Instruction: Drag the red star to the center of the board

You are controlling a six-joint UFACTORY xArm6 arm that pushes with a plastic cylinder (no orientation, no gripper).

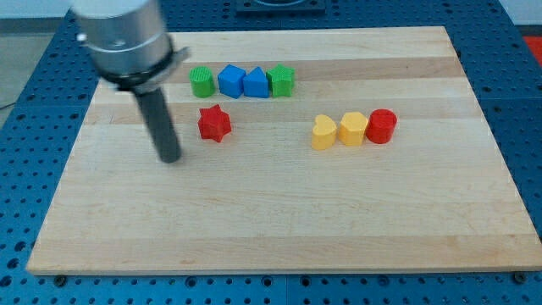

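Observation:
The red star (214, 123) lies on the wooden board (279, 220), left of the middle and toward the view's top. My tip (171, 158) rests on the board to the left of the star and a little below it, apart from it by a small gap. The rod rises from the tip to the arm's grey body at the view's top left.
A row of blocks sits above the star: green cylinder (201, 81), blue cube (230, 81), blue triangle-topped block (256, 83), green star-like block (281, 81). To the right lie a yellow heart (323, 133), yellow pentagon (352, 129) and red cylinder (381, 125).

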